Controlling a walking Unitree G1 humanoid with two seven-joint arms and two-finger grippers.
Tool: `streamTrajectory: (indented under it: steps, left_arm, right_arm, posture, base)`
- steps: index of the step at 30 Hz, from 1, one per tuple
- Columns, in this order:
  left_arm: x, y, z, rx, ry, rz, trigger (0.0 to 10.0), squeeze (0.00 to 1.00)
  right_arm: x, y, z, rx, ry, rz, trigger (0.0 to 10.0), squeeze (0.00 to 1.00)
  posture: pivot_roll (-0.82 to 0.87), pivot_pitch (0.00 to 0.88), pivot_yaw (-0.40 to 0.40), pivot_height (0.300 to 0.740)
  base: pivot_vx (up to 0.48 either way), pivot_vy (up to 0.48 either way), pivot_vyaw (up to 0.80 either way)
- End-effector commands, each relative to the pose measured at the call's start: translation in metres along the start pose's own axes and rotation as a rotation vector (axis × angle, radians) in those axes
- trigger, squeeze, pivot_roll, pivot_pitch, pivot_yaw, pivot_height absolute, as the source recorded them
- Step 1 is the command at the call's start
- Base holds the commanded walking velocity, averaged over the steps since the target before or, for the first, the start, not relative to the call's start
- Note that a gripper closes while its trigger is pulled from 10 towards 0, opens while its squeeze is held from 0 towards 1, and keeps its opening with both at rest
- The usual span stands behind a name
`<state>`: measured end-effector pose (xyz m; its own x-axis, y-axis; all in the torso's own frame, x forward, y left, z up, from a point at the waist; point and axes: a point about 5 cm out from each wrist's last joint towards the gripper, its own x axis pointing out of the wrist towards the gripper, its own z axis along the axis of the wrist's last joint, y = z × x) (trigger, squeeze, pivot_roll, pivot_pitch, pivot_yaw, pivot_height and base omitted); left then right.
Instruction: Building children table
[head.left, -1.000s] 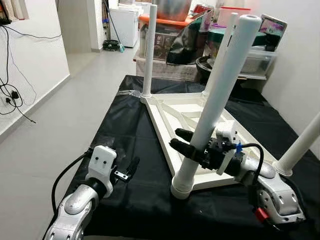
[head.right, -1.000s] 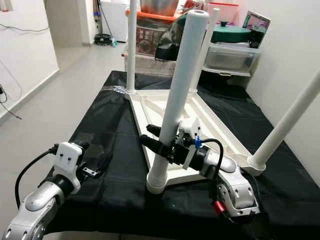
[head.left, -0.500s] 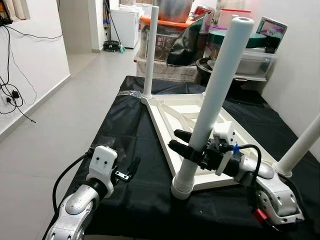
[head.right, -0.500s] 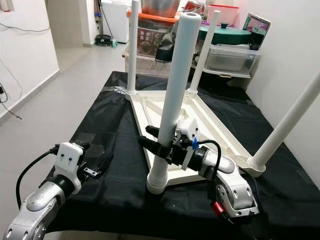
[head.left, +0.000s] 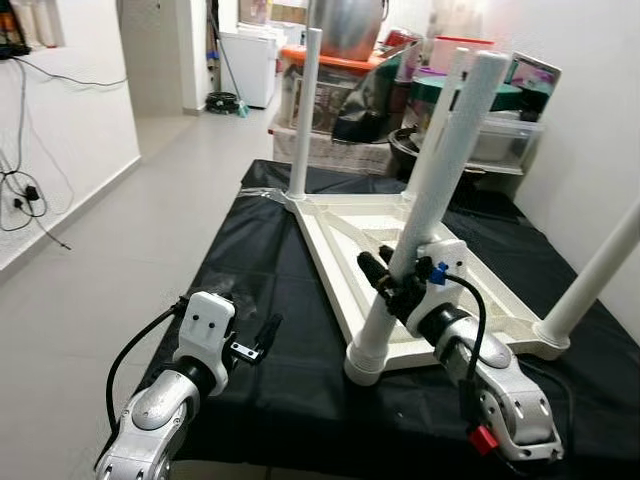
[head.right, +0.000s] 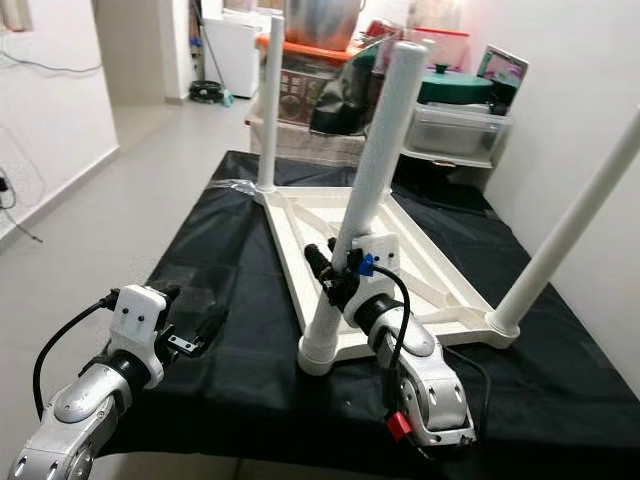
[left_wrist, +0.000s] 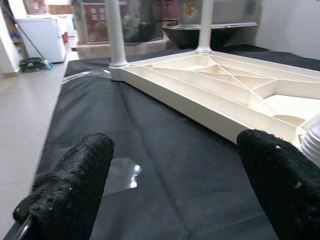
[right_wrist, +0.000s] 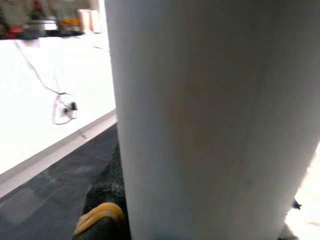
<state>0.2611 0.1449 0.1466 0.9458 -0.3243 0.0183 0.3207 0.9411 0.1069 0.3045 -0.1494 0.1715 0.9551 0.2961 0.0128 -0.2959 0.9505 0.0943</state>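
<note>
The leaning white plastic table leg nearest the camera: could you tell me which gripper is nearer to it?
Right. The right gripper grips the leaning white plastic table leg; the left gripper hovers apart over the black cloth.

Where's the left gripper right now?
In the head views, the left gripper hovers over the black cloth at lower left, apart from the near table leg to its right.
</note>
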Motion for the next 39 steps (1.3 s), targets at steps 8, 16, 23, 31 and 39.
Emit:
streamTrajectory:
  steps: [8, 16, 23, 31, 39]
  left_arm:
    - [0.002, 0.002, -0.004, 0.01, 0.018, 0.017, 10.0, 0.0]
    - [0.002, 0.004, -0.005, 0.019, 0.025, 0.049, 10.0, 0.0]
    - [0.002, 0.01, -0.007, 0.031, 0.036, 0.084, 10.0, 0.0]
    - [0.003, 0.011, -0.01, 0.033, 0.043, 0.103, 10.0, 0.0]
    - [0.004, 0.011, -0.012, 0.034, 0.051, 0.114, 10.0, 0.0]
  right_arm:
    - [-0.009, -0.015, -0.035, -0.041, 0.186, -0.206, 10.0, 0.0]
    - [-0.01, -0.036, -0.046, -0.057, 0.271, -0.451, 10.0, 0.0]
    - [-0.019, -0.061, -0.052, -0.037, 0.293, -0.649, 10.0, 0.0]
    - [-0.037, -0.085, -0.053, 0.034, 0.275, -0.852, 10.0, 0.0]
    - [-0.041, -0.09, -0.059, 0.096, 0.282, -0.905, 10.0, 0.0]
  posture:
    - [0.14, 0.0, -0.125, 0.74]
    - [0.15, 0.0, -0.135, 0.74]
    - [0.15, 0.0, -0.137, 0.74]
    - [0.14, 0.0, -0.132, 0.74]
    - [0.14, 0.0, -0.129, 0.74]
  base:
    - [0.0, 0.0, 0.0]
    - [0.0, 0.0, 0.0]
    - [0.0, 0.0, 0.0]
    - [0.0, 0.0, 0.0]
    - [0.0, 0.0, 0.0]
